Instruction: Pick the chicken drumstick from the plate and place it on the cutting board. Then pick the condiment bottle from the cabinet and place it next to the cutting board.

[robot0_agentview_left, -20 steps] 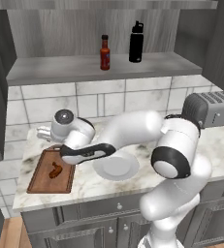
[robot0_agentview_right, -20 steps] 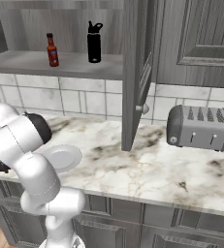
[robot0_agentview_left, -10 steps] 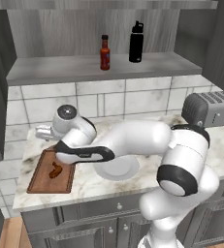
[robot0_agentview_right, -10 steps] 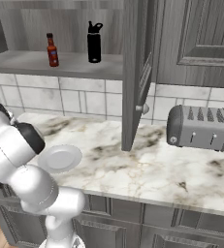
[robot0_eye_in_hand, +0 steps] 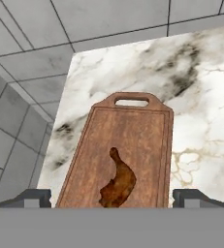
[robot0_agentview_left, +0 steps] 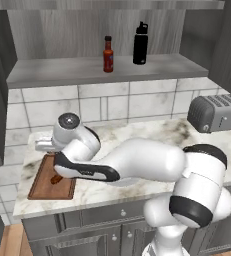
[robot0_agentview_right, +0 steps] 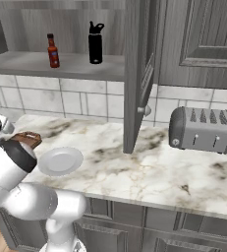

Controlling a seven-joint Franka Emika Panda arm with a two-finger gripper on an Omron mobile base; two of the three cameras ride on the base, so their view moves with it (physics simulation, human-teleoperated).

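The reddish-brown chicken drumstick (robot0_eye_in_hand: 118, 181) lies loose on the wooden cutting board (robot0_eye_in_hand: 147, 145), thin end toward the board's handle. My gripper (robot0_eye_in_hand: 112, 197) hangs open above it, fingertips (robot0_eye_in_hand: 33, 197) wide apart and touching nothing. From the left base, the gripper (robot0_agentview_left: 47, 150) sits over the middle of the cutting board (robot0_agentview_left: 39, 185), with the drumstick (robot0_agentview_left: 57, 179) below. The grey-white plate (robot0_agentview_right: 61, 161) stands bare on the counter right of the board (robot0_agentview_right: 26, 139). The red condiment bottle (robot0_agentview_left: 107, 54) stands upright on the cabinet shelf (robot0_agentview_left: 62, 72).
A taller black bottle (robot0_agentview_left: 140, 43) stands right of the red one on the shelf. A toaster (robot0_agentview_right: 203, 130) sits at the counter's right. An open cabinet door (robot0_agentview_right: 137, 74) hangs over the counter's middle. My arm's elbow (robot0_agentview_left: 147, 162) stretches across the plate.
The arm's elbow has swung forward and lower across the counter while the hand stays above the board. The drumstick lies still on the board.
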